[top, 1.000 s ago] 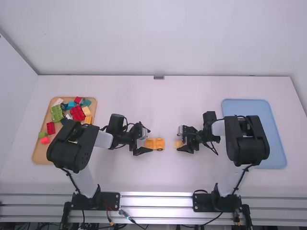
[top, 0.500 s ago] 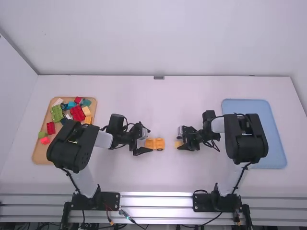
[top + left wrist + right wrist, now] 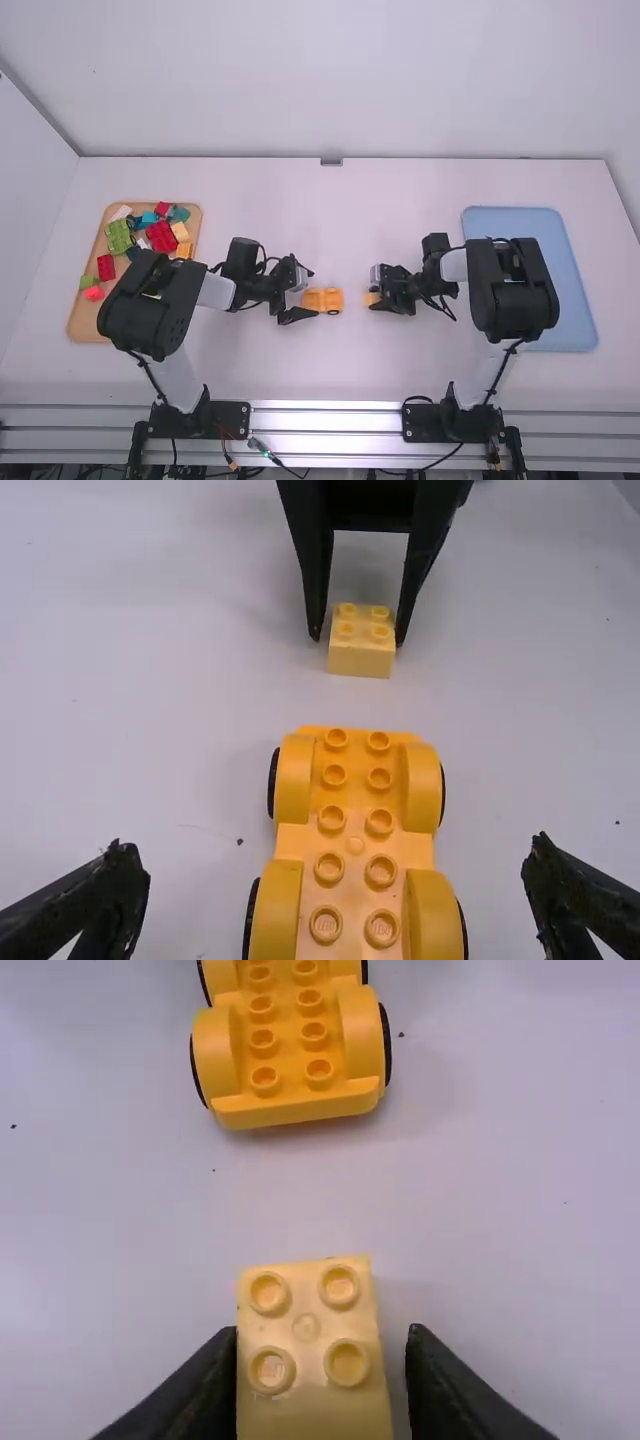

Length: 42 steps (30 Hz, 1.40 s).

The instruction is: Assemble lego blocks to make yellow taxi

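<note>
Free gap between chassis (image 3: 288, 1058) and block (image 3: 308, 1408)

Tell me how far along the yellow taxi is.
Early, it seems. The wheeled base stands ready between the open fingers of the left gripper. The right gripper straddles a yellow block, a gap beside one finger. Left: the base's studs are bare, so the body needs building, perhaps from blocks in the tray.

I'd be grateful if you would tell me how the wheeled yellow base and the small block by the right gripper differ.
The wheeled base has wheels along its sides; the small block has none. The base is longer, with many studs, while the block has four. The base is a deeper, more orange yellow; the block is paler. Both have their studs facing up.
</note>
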{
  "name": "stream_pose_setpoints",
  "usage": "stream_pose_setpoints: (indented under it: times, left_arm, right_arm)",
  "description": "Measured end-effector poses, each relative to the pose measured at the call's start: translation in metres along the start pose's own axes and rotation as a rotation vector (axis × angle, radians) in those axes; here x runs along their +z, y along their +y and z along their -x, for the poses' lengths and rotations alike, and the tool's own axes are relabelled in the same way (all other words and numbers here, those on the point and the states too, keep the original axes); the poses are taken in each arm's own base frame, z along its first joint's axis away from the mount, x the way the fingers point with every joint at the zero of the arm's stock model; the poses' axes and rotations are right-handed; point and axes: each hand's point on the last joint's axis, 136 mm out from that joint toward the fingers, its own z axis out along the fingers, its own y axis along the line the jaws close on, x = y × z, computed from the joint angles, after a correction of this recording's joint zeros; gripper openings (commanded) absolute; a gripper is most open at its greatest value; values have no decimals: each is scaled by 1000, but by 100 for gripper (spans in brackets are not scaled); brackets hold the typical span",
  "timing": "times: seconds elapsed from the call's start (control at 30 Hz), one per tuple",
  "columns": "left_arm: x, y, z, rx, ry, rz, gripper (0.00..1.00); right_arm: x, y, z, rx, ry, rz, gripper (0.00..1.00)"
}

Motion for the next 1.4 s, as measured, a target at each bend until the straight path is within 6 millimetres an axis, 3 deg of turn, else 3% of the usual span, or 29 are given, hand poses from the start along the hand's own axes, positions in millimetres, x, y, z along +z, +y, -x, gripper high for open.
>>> stream_pose_setpoints:
  times: [0.23, 0.43, 0.63, 0.93, 1.1, 1.4]
  left_arm:
    - [0, 0, 0, 1, 1, 1, 99]
    - [6, -3, -1, 13, 23, -2, 99]
    - [20, -9, -4, 53, 59, -9, 99]
    - [29, -7, -20, 28, 76, 0, 98]
    - [29, -8, -22, 28, 84, -3, 67]
    - [28, -10, -25, 44, 93, -14, 61]
  right_arm:
    - [0, 1, 1, 6, -5, 4, 16]
    - [0, 3, 4, 12, -25, 10, 13]
    - [-4, 17, 14, 68, -45, 86, 11]
    - [-8, 19, 52, -12, -60, 198, 12]
    - [-3, 17, 64, -71, -76, 209, 12]
    - [1, 8, 71, -48, -105, 182, 9]
